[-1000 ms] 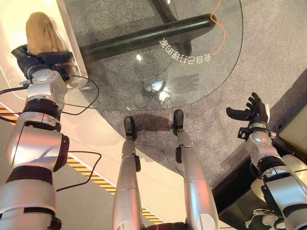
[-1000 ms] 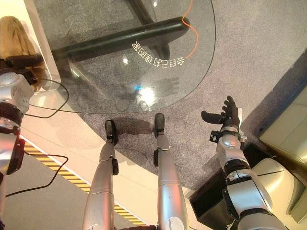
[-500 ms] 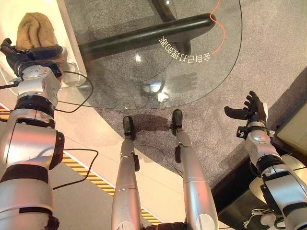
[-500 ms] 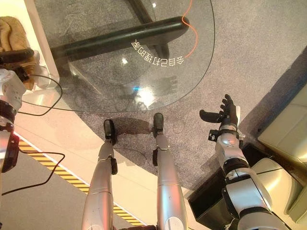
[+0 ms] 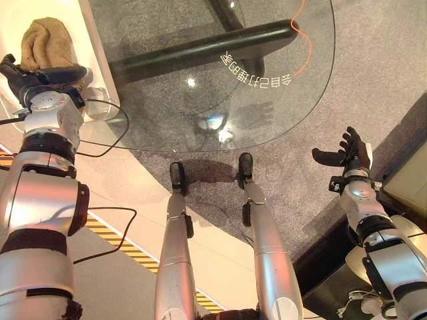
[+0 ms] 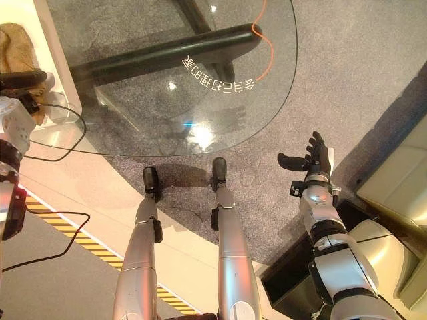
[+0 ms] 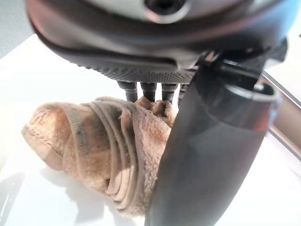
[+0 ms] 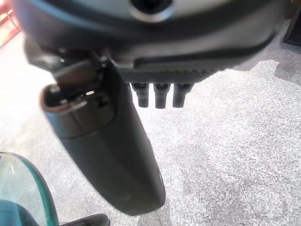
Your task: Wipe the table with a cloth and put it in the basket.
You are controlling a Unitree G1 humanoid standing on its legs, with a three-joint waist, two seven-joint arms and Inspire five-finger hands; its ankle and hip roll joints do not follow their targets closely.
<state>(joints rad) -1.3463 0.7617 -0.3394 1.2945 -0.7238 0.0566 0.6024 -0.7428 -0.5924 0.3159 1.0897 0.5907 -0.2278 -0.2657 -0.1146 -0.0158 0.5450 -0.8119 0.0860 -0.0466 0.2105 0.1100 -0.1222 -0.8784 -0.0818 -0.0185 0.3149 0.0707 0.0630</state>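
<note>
Left eye view: the left hand point(image 5: 41, 79) is raised at the far left, over a white surface point(image 5: 17, 27) that stands on the left part of the glass worktop. The tan cloth point(image 5: 45, 41) lies bunched on this white surface, just beyond the hand. Whether that surface belongs to a basket cannot be told.

Left wrist view: the fingers point(image 7: 149, 91) reach straight out above the crumpled cloth point(image 7: 101, 146), their tips at or close to its top folds, and the thumb point(image 7: 207, 155) stands alongside it. Nothing is curled round the fabric; the hand is neither spread nor gripping.

Right eye view: the right hand point(image 6: 313, 160) hangs to the right of the worktop point(image 6: 173, 73), well apart from it, over the grey carpet point(image 6: 347, 80), with fingers extended, thumb spread and nothing held.

Right wrist view: straight fingers point(image 8: 157, 94) and thumb point(image 8: 113, 155) above the carpet point(image 8: 235, 155), with the glass edge point(image 8: 33, 183) in one corner.
</note>
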